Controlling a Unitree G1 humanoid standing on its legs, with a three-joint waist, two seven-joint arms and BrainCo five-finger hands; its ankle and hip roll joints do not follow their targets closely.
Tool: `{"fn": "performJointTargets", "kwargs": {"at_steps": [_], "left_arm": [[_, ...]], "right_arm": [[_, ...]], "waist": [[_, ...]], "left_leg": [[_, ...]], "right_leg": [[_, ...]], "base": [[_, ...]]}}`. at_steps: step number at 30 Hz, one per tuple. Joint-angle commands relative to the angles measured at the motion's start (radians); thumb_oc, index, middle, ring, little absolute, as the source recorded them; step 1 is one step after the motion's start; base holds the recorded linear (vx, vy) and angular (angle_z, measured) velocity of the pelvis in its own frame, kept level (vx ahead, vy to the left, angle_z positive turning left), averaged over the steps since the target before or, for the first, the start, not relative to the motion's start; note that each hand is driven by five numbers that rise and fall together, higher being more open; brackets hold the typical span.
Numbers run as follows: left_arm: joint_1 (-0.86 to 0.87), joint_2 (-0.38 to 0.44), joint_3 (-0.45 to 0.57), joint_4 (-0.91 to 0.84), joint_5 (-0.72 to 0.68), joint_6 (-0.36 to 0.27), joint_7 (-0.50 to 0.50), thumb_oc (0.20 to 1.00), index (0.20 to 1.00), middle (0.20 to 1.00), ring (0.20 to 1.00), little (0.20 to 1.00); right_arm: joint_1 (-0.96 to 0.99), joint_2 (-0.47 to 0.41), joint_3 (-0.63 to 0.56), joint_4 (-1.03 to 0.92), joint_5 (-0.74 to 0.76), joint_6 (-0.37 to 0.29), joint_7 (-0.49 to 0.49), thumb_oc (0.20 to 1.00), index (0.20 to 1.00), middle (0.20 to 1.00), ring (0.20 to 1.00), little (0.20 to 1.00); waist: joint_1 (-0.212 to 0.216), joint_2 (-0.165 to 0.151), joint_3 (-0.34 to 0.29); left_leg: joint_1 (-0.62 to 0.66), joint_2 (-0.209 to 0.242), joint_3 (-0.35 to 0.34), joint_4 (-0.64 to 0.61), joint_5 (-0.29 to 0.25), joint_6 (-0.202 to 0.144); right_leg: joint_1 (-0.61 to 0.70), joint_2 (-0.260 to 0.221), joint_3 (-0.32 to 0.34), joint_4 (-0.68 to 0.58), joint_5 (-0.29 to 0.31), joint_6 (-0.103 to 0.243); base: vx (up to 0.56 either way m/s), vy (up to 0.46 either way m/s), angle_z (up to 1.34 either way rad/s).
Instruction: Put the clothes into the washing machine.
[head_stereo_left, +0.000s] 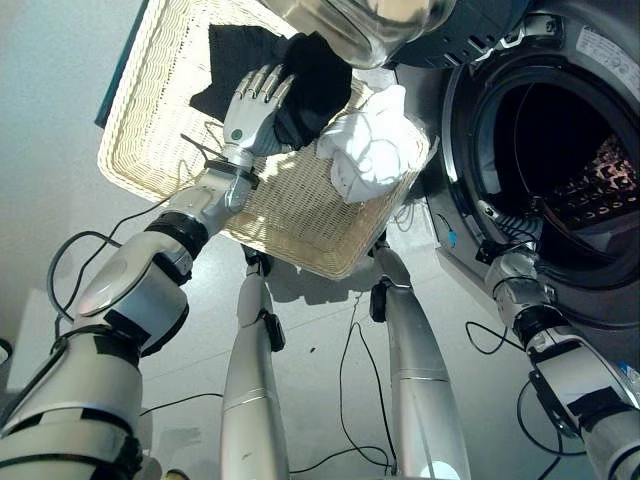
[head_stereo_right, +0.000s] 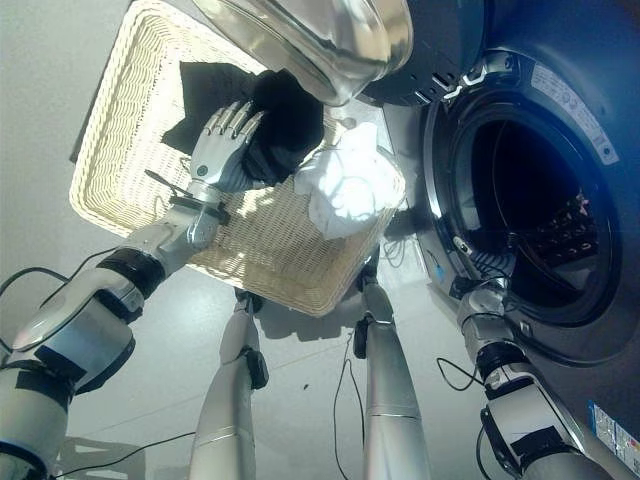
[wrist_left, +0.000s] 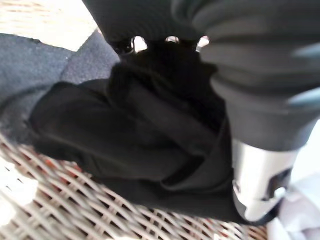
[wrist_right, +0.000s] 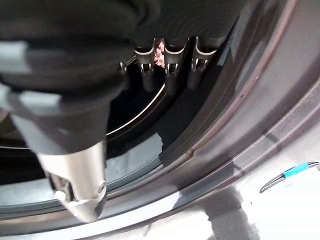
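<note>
A black garment (head_stereo_left: 320, 75) lies bunched at the far side of a wicker basket (head_stereo_left: 130, 150), and a white garment (head_stereo_left: 370, 145) sits beside it near the washing machine. My left hand (head_stereo_left: 250, 105) rests on the black garment with fingers spread and fairly straight. In the left wrist view the black cloth (wrist_left: 125, 135) is heaped against the thumb (wrist_left: 257, 180). My right hand (head_stereo_left: 508, 272) is at the lower rim of the washing machine's round opening (head_stereo_left: 560, 150). Its fingers (wrist_right: 172, 70) point into the dark drum and hold nothing.
The washer's glass door (head_stereo_left: 360, 20) hangs open above the basket's far edge, close over both garments. The basket stands on a pale floor (head_stereo_left: 60, 80), pressed against the washer's front. A little patterned metal shows deep in the drum (head_stereo_left: 600, 175).
</note>
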Motion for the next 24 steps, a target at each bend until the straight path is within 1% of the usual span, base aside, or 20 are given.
{"fn": "performJointTargets", "kwargs": {"at_steps": [1,13,18,21,24], "left_arm": [[-0.071,0.001,-0.001,0.050,0.000,-0.002,-0.006,1.000,1.000,1.000,1.000,1.000],[-0.112,-0.002,-0.012,0.086,0.004,0.021,-0.033,1.000,1.000,1.000,1.000,1.000],[-0.119,-0.009,-0.020,0.093,0.009,0.041,-0.061,1.000,1.000,1.000,1.000,1.000],[-0.120,-0.011,-0.021,0.100,0.015,0.042,-0.065,1.000,1.000,1.000,1.000,1.000],[-0.117,-0.022,-0.037,0.111,0.027,0.073,-0.112,1.000,1.000,1.000,1.000,1.000]], "right_arm": [[0.028,-0.019,0.030,0.006,0.001,-0.027,0.003,1.000,1.000,1.000,1.000,1.000],[0.019,-0.021,0.038,-0.023,0.014,-0.026,-0.002,1.000,1.000,1.000,1.000,1.000],[0.018,-0.014,0.041,-0.028,0.017,-0.032,-0.001,1.000,1.000,1.000,1.000,1.000],[0.015,-0.012,0.042,-0.027,0.016,-0.034,-0.001,1.000,1.000,1.000,1.000,1.000],[0.012,-0.008,0.046,-0.023,0.020,-0.043,0.004,1.000,1.000,1.000,1.000,1.000]], "waist": [[0.011,-0.041,-0.016],[-0.002,-0.058,-0.016],[-0.006,-0.062,-0.016],[-0.006,-0.062,-0.016],[-0.008,-0.065,-0.016]], "left_leg": [[-0.077,0.015,-0.022,0.119,-0.062,-0.027],[-0.111,0.013,-0.030,0.132,-0.069,-0.028],[-0.120,0.011,-0.029,0.134,-0.072,-0.027],[-0.122,0.011,-0.029,0.135,-0.072,-0.027],[-0.126,0.011,-0.030,0.139,-0.073,-0.026]], "right_leg": [[0.022,-0.011,0.018,-0.113,0.112,0.147],[-0.008,-0.008,0.026,-0.119,0.120,0.150],[-0.019,-0.006,0.030,-0.121,0.123,0.151],[-0.021,-0.006,0.030,-0.121,0.123,0.151],[-0.024,-0.006,0.031,-0.121,0.126,0.153]], "base": [[0.00,0.000,0.00],[0.00,0.000,0.00],[0.00,0.000,0.00],[0.00,0.000,0.00],[0.00,0.000,0.00]]}}
